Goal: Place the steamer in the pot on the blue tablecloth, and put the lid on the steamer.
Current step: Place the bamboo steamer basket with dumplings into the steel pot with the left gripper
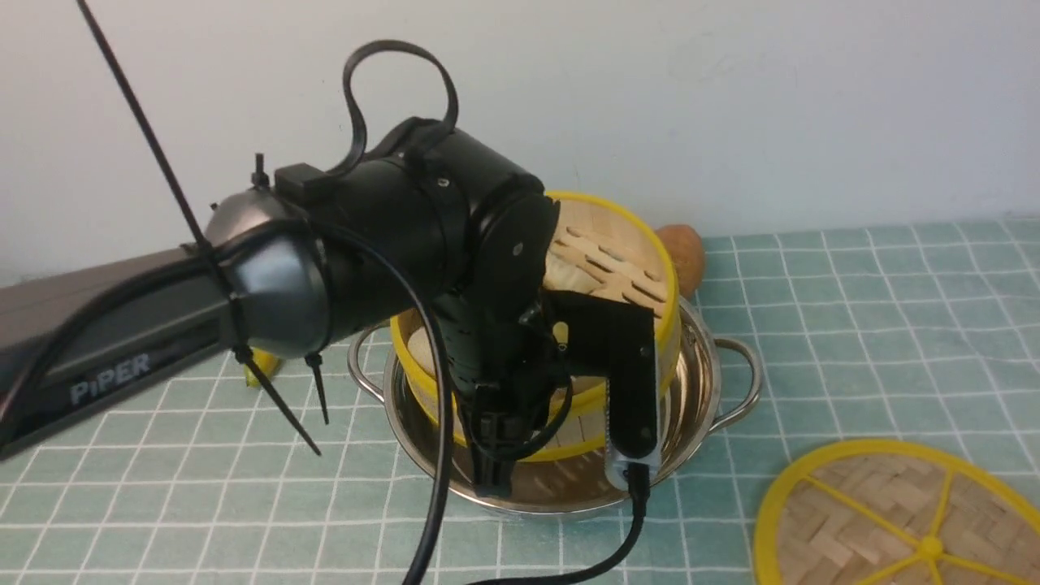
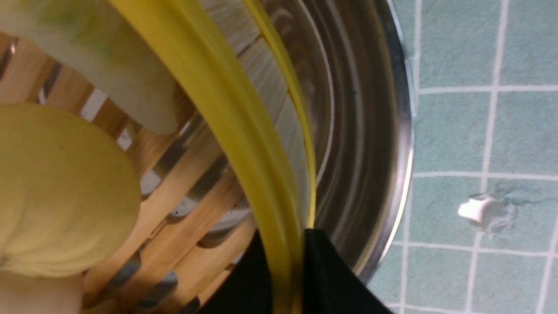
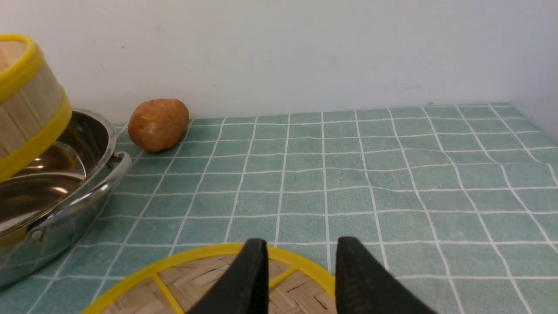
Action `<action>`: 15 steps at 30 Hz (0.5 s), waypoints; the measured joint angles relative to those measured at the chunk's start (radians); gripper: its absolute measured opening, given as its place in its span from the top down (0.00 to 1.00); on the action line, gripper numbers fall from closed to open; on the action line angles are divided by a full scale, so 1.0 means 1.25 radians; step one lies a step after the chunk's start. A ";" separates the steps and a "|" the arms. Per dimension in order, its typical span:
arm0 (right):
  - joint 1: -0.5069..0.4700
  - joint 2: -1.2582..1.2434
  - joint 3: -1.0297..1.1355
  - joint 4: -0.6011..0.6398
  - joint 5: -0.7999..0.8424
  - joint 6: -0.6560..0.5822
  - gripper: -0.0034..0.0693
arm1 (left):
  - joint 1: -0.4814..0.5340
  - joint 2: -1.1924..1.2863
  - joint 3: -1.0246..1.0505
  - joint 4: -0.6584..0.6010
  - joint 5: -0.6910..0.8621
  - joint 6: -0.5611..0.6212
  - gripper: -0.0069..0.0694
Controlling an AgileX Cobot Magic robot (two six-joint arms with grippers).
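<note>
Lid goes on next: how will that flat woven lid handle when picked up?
The lid looks like thin woven bamboo in a yellow rim, so probably light and fairly stiff. Lying flat on the cloth, its edge may be hard to catch. The smooth rim might slip.

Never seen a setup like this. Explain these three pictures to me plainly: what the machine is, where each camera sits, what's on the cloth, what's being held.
It is a two-armed robot. The front camera sits between its arms; the other two ride on its wrists. The left gripper pinches the yellow rim of the steamer, holding it tilted in the pot, with soft pale food inside. The right gripper, open, is held nearly level short of the lid, which lies flat on the tablecloth. A brown, potato-like lump rests by the wall.
</note>
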 joint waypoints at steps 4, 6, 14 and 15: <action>0.000 0.000 0.000 0.000 0.000 0.000 0.62 | 0.000 0.016 0.000 -0.002 -0.005 -0.001 0.84; 0.000 0.000 0.000 0.000 0.000 0.000 0.62 | 0.000 0.024 0.000 -0.009 -0.007 -0.001 0.84; 0.000 0.000 0.000 0.000 0.000 0.000 0.62 | 0.000 0.057 0.000 -0.037 -0.028 -0.001 0.84; 0.000 0.000 0.000 0.000 0.000 0.000 0.62 | 0.000 0.061 0.000 -0.038 -0.028 -0.001 0.84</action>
